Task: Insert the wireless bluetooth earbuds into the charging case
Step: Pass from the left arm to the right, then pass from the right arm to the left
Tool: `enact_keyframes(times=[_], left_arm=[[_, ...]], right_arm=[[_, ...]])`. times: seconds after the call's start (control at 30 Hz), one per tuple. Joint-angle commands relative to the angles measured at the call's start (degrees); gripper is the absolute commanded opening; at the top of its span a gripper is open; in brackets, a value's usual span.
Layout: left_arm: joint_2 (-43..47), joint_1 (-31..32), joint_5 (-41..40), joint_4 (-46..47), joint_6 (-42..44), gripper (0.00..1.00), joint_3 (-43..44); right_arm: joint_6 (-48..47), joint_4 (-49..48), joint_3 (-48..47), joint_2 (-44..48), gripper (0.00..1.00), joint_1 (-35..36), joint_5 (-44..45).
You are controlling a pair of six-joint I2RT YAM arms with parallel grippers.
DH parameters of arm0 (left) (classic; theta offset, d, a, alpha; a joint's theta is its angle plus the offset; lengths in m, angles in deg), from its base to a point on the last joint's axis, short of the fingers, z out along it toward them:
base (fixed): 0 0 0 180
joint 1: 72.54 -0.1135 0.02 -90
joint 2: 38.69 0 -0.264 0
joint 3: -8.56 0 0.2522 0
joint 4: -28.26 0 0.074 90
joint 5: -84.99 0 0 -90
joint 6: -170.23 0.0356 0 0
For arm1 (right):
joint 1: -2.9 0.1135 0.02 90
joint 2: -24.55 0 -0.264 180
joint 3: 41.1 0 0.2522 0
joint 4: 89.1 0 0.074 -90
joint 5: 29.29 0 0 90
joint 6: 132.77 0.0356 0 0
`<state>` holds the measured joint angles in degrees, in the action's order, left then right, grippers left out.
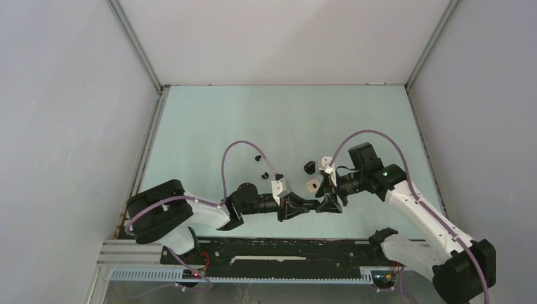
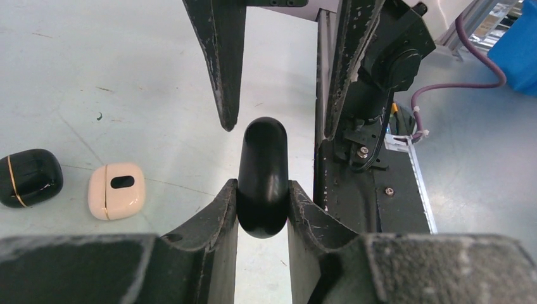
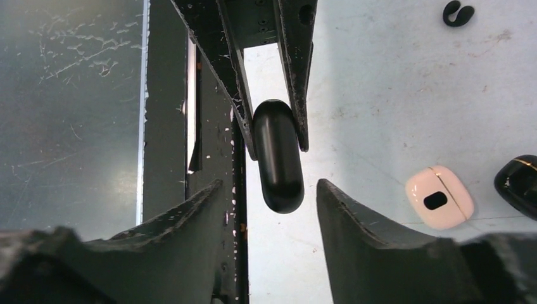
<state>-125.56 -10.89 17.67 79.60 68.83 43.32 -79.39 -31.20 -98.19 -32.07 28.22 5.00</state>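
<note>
My left gripper is shut on a black pebble-shaped charging case, held edge-on above the table near the front edge. My right gripper faces it from the other side, open; its fingers straddle the free end of the case with a gap on each side. From above, the two grippers meet nose to nose. Small black earbuds lie on the table behind the left arm, and one of them shows in the right wrist view.
A whitish case with a dark oval slot and a second black case with a gold seam lie just behind the grippers. The black base rail runs along the near edge. White walls enclose the pale table.
</note>
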Motion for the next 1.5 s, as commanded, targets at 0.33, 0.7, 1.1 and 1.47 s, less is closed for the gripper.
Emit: enact_keyframes(times=[0.33, 0.7, 1.1, 1.47], left_arm=[[2.3, 0.59, 0.04, 0.69, 3.75, 0.01, 1.42], [2.87, 0.75, -3.35, 2.36, 3.22, 0.31, -0.09], [-2.7, -1.87, -1.54, 14.76, -3.99, 0.4, -3.34], [-4.1, -1.88, -0.39, 14.73, -3.81, 0.46, -2.51]], right_arm=[[-1.08, -0.41, -2.02, -3.81, 0.45, 4.68, 2.14], [-0.29, -1.6, -2.03, -3.77, 0.19, 4.81, 3.5], [-0.74, -0.9, -2.04, -2.62, 0.18, 2.73, 1.45], [-0.12, -1.22, -2.02, -2.01, 0.18, 1.83, 0.48]])
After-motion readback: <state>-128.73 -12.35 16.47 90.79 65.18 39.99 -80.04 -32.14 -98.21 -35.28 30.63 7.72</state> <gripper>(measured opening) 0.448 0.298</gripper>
